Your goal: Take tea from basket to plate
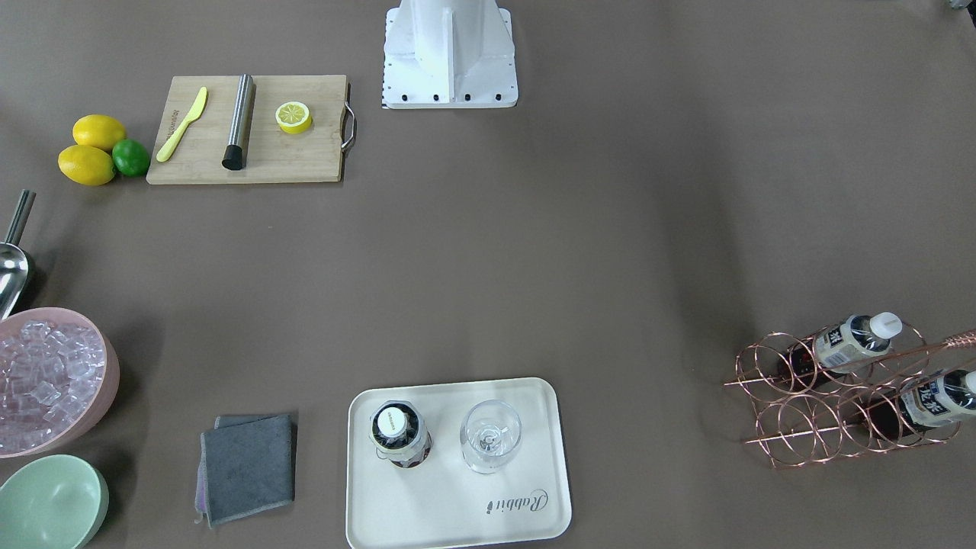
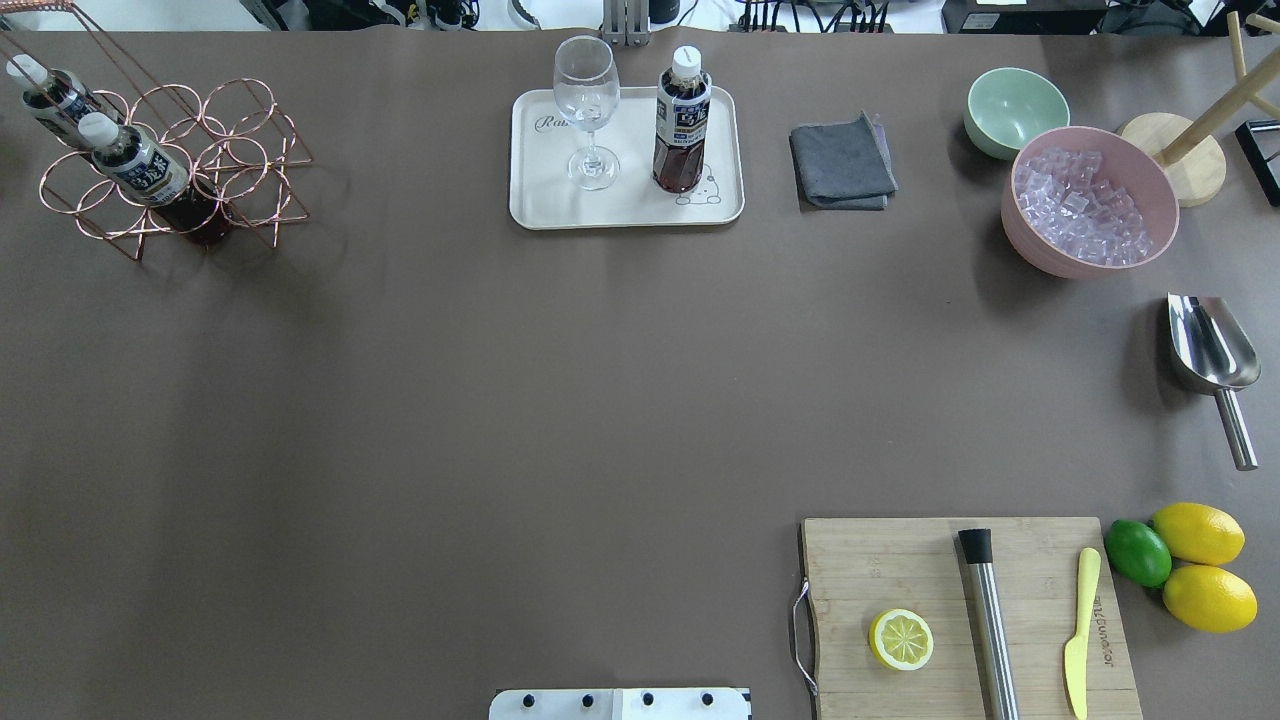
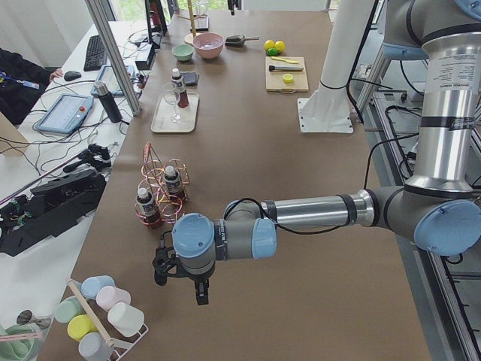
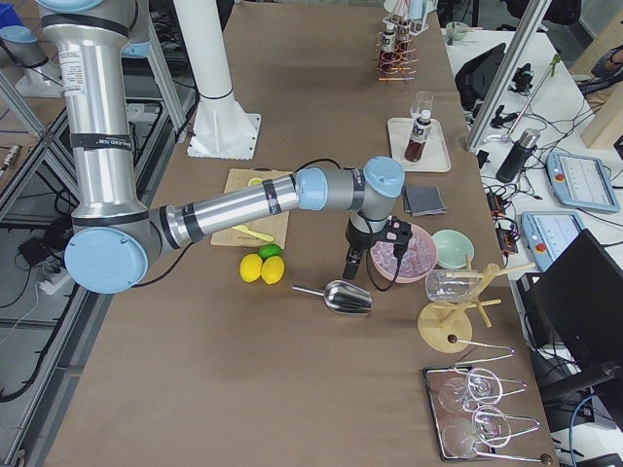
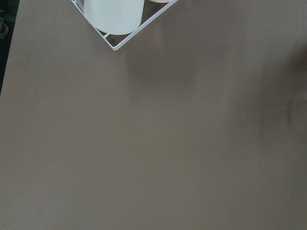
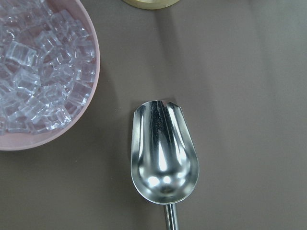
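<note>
One tea bottle (image 2: 682, 120) stands upright on the cream plate (image 2: 625, 212), next to a wine glass (image 2: 587, 110); it also shows in the front view (image 1: 400, 433). Two more tea bottles (image 2: 135, 160) (image 2: 50, 90) stand in the copper wire basket (image 2: 240, 150) at the far left. My left gripper (image 3: 180, 282) hangs over bare table beyond the basket (image 3: 161, 192); I cannot tell if it is open. My right gripper (image 4: 365, 258) hangs above the scoop beside the pink bowl; I cannot tell its state. Neither wrist view shows fingers.
A pink bowl of ice (image 2: 1090, 200), green bowl (image 2: 1015, 108), grey cloth (image 2: 842, 162) and metal scoop (image 2: 1210, 350) are at the right. A cutting board (image 2: 960, 610) with lemon half, muddler and knife is near right, lemons and a lime (image 2: 1185, 555) beside it.
</note>
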Robot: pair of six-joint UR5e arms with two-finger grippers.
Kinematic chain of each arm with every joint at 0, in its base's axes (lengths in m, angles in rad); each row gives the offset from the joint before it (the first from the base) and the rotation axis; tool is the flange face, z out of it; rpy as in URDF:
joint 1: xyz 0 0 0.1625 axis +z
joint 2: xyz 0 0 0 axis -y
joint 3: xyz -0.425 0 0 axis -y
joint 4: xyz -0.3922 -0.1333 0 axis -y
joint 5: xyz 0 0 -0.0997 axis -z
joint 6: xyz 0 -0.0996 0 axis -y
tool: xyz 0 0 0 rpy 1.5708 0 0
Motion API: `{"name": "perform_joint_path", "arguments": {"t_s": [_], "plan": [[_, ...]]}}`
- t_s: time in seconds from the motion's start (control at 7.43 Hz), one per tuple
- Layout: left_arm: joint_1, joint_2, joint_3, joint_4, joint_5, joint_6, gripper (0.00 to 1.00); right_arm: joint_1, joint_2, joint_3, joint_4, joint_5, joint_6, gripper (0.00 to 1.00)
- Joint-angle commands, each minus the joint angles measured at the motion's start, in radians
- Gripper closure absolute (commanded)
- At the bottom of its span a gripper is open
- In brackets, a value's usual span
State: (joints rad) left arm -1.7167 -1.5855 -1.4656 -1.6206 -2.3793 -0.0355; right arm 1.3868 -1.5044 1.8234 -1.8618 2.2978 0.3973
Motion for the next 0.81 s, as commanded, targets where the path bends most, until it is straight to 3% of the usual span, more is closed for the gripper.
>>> {"name": "perform_joint_path", "arguments": {"t_s": [0.0, 0.54, 0.67], "plan": [[0.012, 0.016, -0.040, -0.012, -0.005, 0.000, 0.01, 0.000, 0.001, -0.003, -0.001, 0.000, 0.000, 0.00], [0.116, -0.013, -0.201, 0.076, 0.006, -0.146, 0.01, 0.003, -0.022, -0.024, 0.003, -0.008, -0.014, 0.00], [0.127, -0.011, -0.203, 0.076, 0.009, -0.150, 0.01, 0.020, -0.023, -0.044, 0.007, -0.008, -0.058, 0.00]]}}
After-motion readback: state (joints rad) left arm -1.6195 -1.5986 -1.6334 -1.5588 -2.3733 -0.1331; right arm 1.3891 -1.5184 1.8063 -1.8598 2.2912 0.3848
